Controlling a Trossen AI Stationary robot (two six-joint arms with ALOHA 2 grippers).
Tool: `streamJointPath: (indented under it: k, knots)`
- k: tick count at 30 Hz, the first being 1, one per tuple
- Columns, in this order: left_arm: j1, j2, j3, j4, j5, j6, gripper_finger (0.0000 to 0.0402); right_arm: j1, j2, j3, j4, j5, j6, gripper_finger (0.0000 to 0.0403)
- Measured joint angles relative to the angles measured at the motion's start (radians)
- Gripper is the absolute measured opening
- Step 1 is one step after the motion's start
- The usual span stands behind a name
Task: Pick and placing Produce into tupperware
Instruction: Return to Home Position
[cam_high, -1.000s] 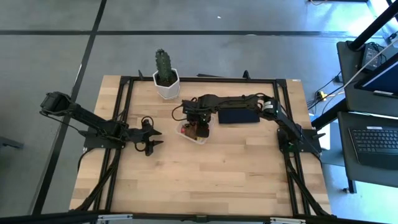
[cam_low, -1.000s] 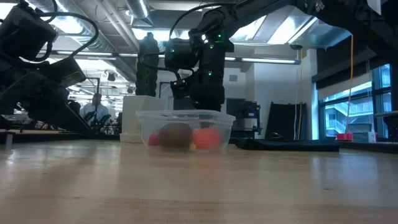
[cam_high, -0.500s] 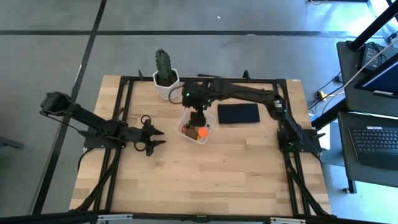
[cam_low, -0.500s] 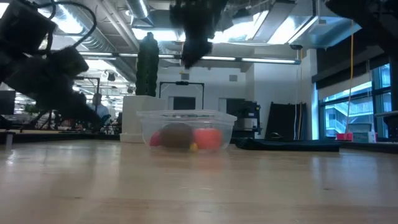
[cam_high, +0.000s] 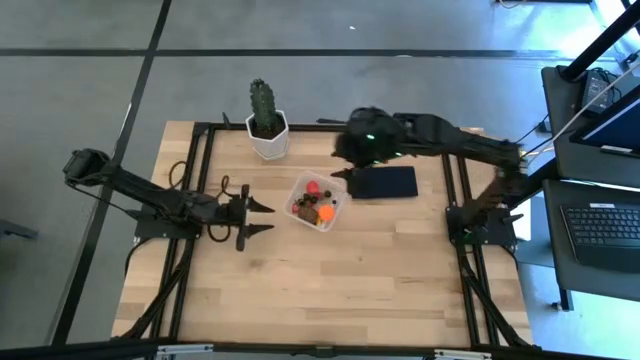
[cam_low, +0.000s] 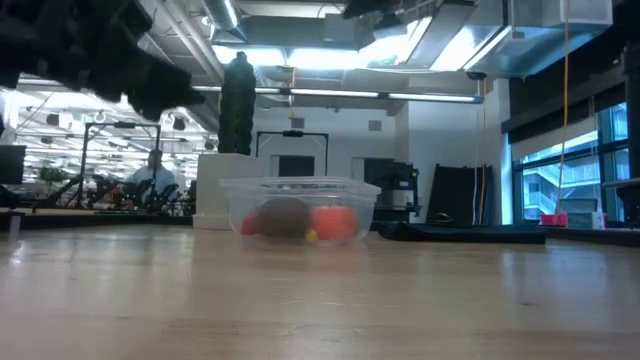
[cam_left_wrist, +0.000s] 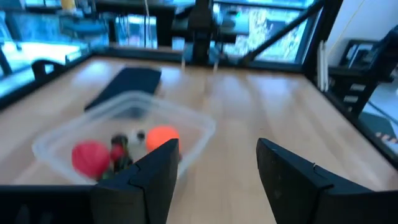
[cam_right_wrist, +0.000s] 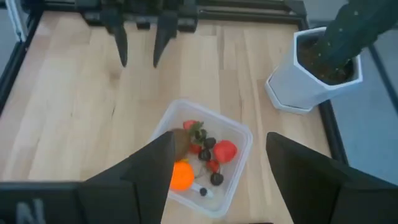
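Between left gripper (cam_high: 268, 218) and higher right gripper (cam_high: 342, 152): tupperware (cam_high: 331, 184) holding produce (cam_high: 324, 212).

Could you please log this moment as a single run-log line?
left gripper: open, empty, beside tupperware, not touching | right gripper: open, empty, raised near tupperware | produce: inside tupperware

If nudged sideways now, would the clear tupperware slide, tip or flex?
Probably slides rather than tips: the tupperware sits low and wide on the table. Its thin clear walls likely flex if squeezed. It looks light, and the round produce inside could roll.
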Motion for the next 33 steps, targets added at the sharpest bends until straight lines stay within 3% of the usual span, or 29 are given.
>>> streamJointPath:
  k: [11, 20, 26, 33]
  knots:
    - [0.0, -0.144, 0.02, -0.071, -0.016, 0.11, 0.0208, -0.091, -0.595, -0.75, 0.341, 0.001, -0.012, 0.0254]
    - [0.008, -0.259, 0.02, -0.175, -0.285, 0.143, 0.0208, -0.138, -1.018, -1.257, 0.694, 0.001, -0.037, 0.0254]
    - [0.024, -0.359, 0.019, -0.22, -0.307, 0.222, 0.0208, -0.201, -1.172, -1.464, 0.857, 0.007, 0.005, 0.0254]
    - [0.076, -0.458, 0.02, -0.23, -0.499, 0.344, 0.0208, -0.286, -1.265, -1.591, 0.943, 0.061, -0.01, 0.0254]
